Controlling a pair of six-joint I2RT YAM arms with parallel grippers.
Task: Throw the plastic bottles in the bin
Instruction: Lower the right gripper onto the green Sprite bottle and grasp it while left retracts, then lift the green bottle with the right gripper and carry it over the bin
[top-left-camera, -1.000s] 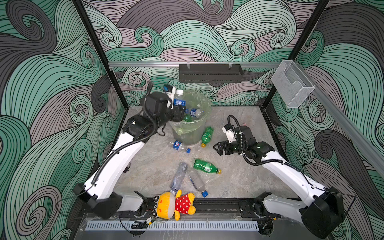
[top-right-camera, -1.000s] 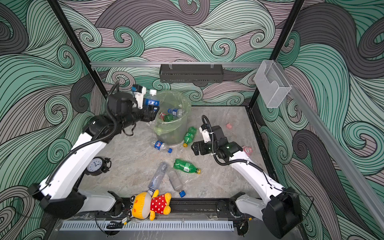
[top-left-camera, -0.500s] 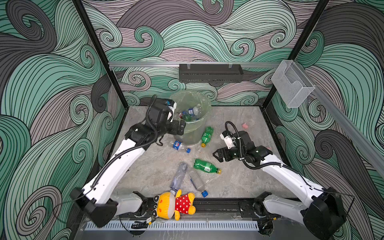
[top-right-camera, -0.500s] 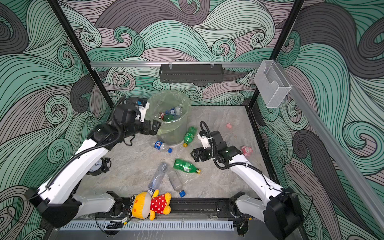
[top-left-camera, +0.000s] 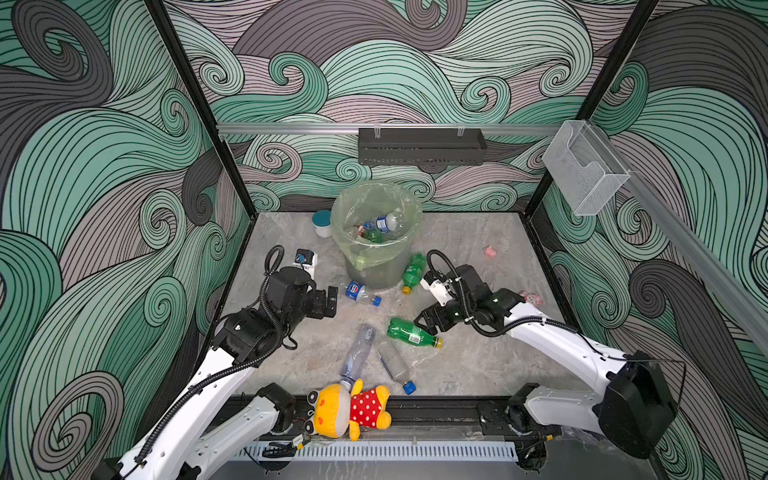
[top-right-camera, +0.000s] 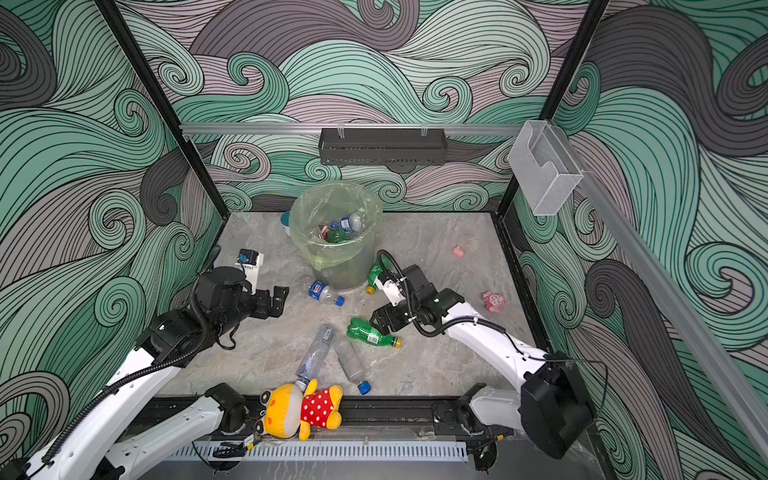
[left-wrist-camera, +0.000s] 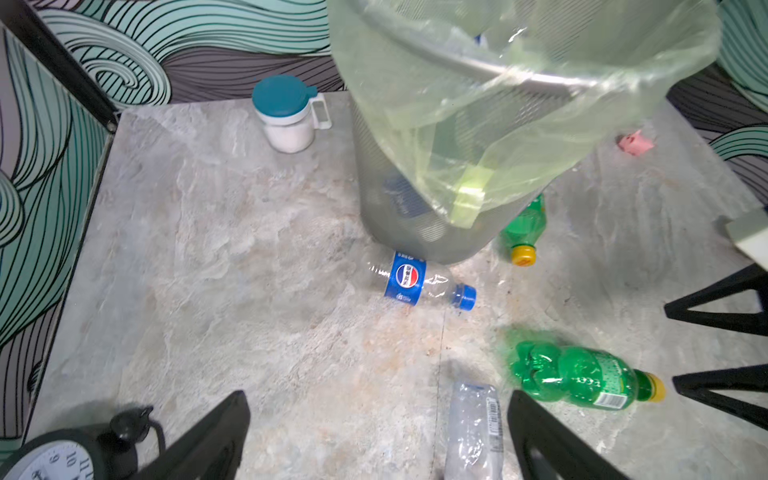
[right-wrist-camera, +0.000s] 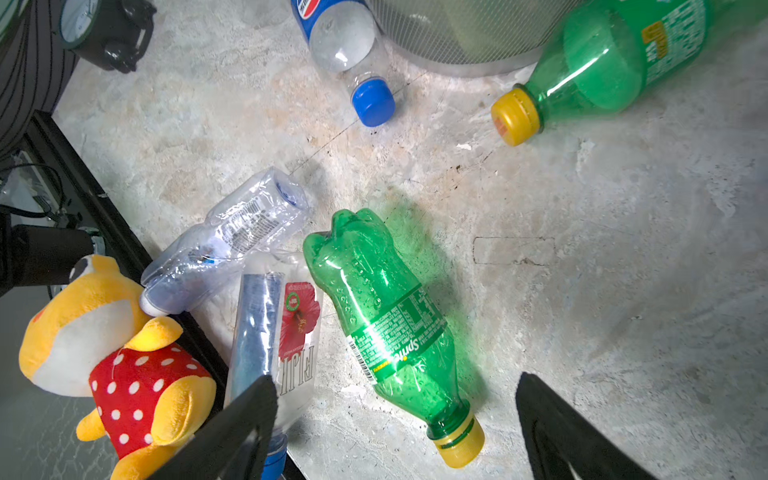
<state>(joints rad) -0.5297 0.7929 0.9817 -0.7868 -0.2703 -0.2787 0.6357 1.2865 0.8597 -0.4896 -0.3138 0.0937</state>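
Hovering over the lying Sprite bottle (right-wrist-camera: 374, 307), the open right hand (right-wrist-camera: 395, 386) should drop squarely and pinch its labelled middle, not the neck; the left hand (top-left-camera: 330, 301) hangs open, empty.

You had around you walls (top-left-camera: 104, 166) that showed swirling waves in teal, grey and mauve. Black posts (top-left-camera: 198, 104) stood at the back corners. The floor (top-left-camera: 478, 361) was grey, marbled stone. On the back wall, a silver rail (top-left-camera: 291, 129) carried a long black perforated tray (top-left-camera: 422, 146); a silver-white mesh box (top-left-camera: 582, 170) hung on the right wall.
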